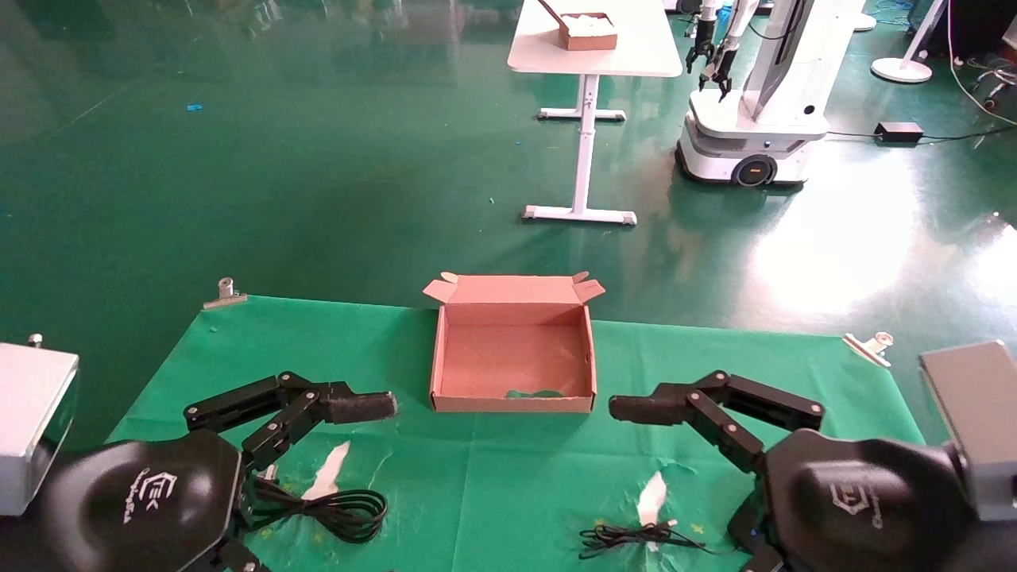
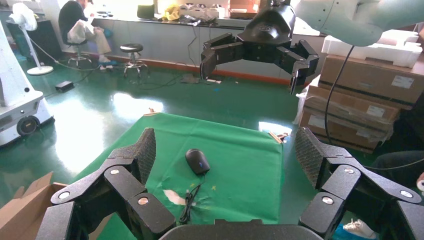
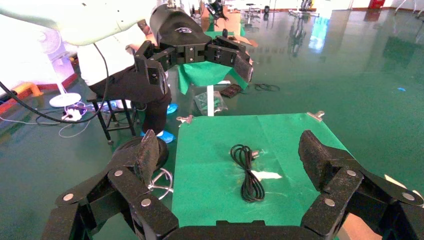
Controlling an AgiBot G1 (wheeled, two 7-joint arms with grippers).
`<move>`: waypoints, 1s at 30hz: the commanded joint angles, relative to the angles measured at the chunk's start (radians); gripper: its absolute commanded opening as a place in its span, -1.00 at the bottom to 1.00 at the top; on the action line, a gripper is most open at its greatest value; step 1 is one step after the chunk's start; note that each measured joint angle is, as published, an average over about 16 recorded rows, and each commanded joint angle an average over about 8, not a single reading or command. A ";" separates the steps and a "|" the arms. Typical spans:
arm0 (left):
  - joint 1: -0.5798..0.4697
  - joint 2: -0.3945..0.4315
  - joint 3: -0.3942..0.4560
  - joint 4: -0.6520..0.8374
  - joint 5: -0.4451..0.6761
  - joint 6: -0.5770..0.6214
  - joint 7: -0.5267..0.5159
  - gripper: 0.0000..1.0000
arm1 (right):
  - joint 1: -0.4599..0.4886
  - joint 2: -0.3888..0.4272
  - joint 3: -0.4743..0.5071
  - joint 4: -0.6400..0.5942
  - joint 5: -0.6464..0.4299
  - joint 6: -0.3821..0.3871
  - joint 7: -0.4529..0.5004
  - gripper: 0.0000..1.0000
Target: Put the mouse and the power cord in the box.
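The open brown box sits at the middle of the green cloth, lid flap folded back and the inside bare. My left gripper hovers open just left of it, and my right gripper hovers open just right of it. The coiled black power cord lies near the front edge under my left arm, also seen as the power cord. The black mouse lies on the right side with its thin wire bundled beside it; in the head view the mouse is partly hidden by my right arm.
Metal clips hold the cloth's far corners. Torn white patches mark the cloth. Beyond it stand a white table and another robot on the green floor. Cardboard boxes are stacked off the right side.
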 commanded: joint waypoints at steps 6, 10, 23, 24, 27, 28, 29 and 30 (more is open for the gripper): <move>0.000 0.000 0.000 0.000 0.000 0.000 0.000 1.00 | 0.000 0.000 0.000 0.000 0.000 0.000 0.000 1.00; 0.000 0.000 0.000 0.000 0.000 0.000 0.000 1.00 | 0.000 0.000 0.000 0.000 0.000 0.000 0.000 1.00; 0.000 0.000 0.000 0.000 0.000 0.000 0.000 1.00 | 0.000 0.000 0.000 0.000 0.000 0.000 0.000 1.00; 0.000 0.000 0.000 0.000 0.000 0.000 0.000 1.00 | 0.000 0.000 0.000 0.000 0.000 0.000 0.000 1.00; 0.000 0.000 0.000 0.000 0.000 0.000 0.000 1.00 | 0.000 0.000 0.000 0.000 0.000 0.000 0.000 1.00; 0.000 0.000 0.000 0.000 0.000 0.000 0.000 1.00 | 0.000 0.000 0.000 0.000 0.000 0.000 0.000 1.00; 0.000 0.000 0.000 0.000 0.000 0.000 0.000 1.00 | 0.000 0.000 0.000 0.000 0.000 0.000 0.000 1.00; 0.000 0.000 0.000 0.000 0.000 0.000 0.000 1.00 | 0.000 0.000 0.000 0.000 0.000 0.000 0.000 1.00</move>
